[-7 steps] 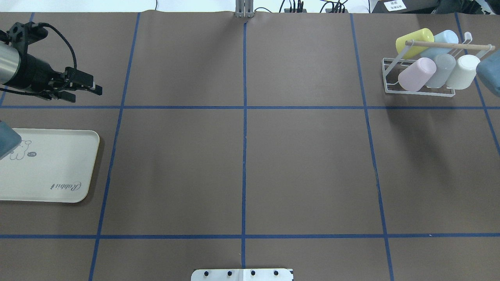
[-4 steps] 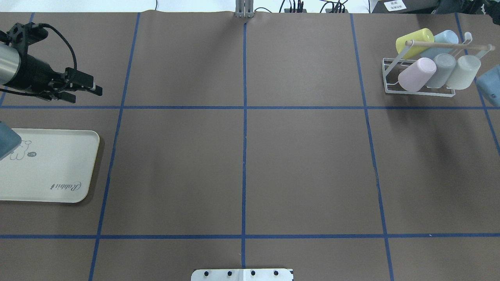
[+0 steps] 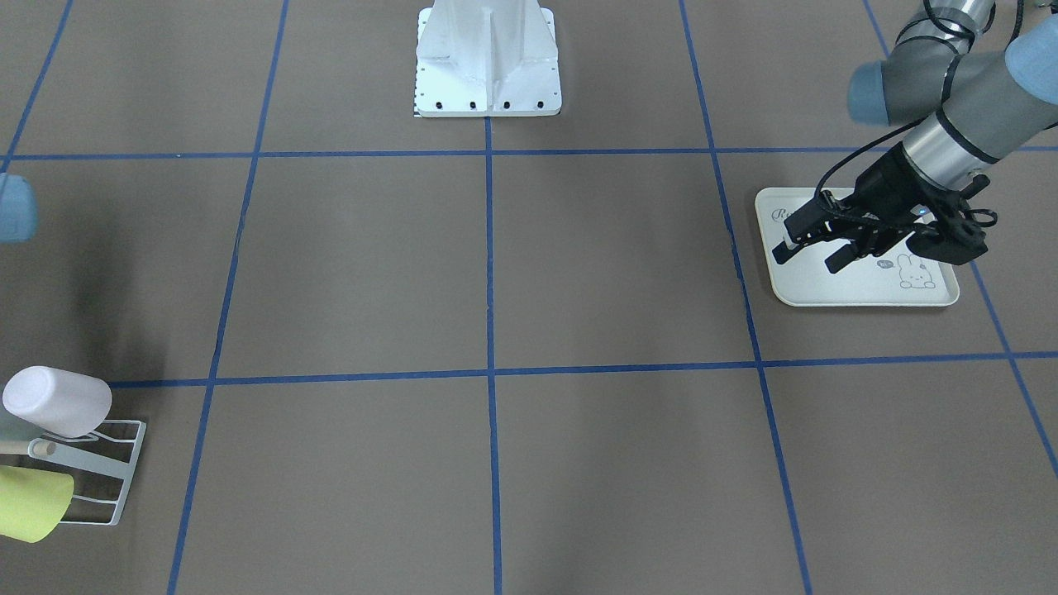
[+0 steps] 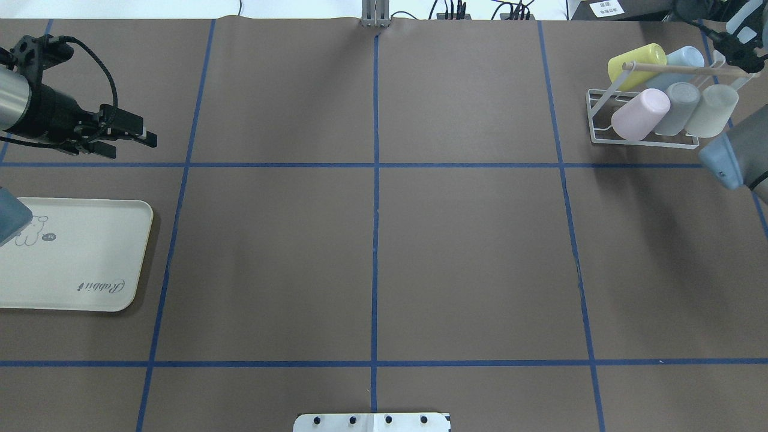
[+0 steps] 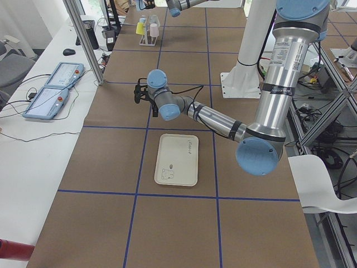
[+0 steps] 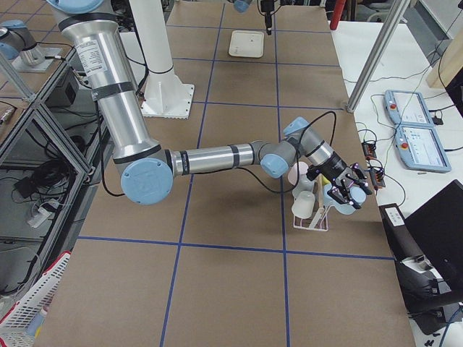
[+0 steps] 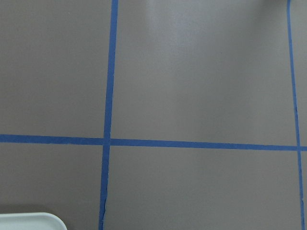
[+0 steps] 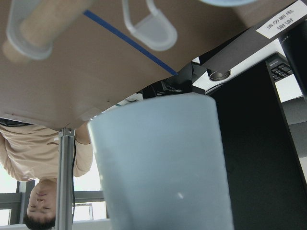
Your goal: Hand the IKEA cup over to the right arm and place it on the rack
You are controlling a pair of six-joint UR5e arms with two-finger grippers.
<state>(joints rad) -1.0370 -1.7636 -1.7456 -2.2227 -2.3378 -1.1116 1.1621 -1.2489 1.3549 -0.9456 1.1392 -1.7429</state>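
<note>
Gripper (image 6: pixel 346 194) on outstretched right arm (image 6: pixel 210 157) clasps blue cup (image 8: pixel 158 167) beside rack (image 4: pixel 684 69); left gripper (image 3: pixel 812 253) hovers open, empty.

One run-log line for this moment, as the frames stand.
step: placement pending | right pincer: shut on pale blue cup, beside rack | left pincer: open, empty, clear of tray

Your rack (image 4: pixel 690 70) stands far right on the table (image 4: pixel 468 252), five cups (image 4: pixel 639 114) on it. A sixth cup (image 8: pixel 158 163) sits in the right gripper (image 6: pixel 346 194) on its far side. The tray (image 4: pixel 90 258) lies at the left edge, with the left gripper (image 3: pixel 806 259) beyond it.
</note>
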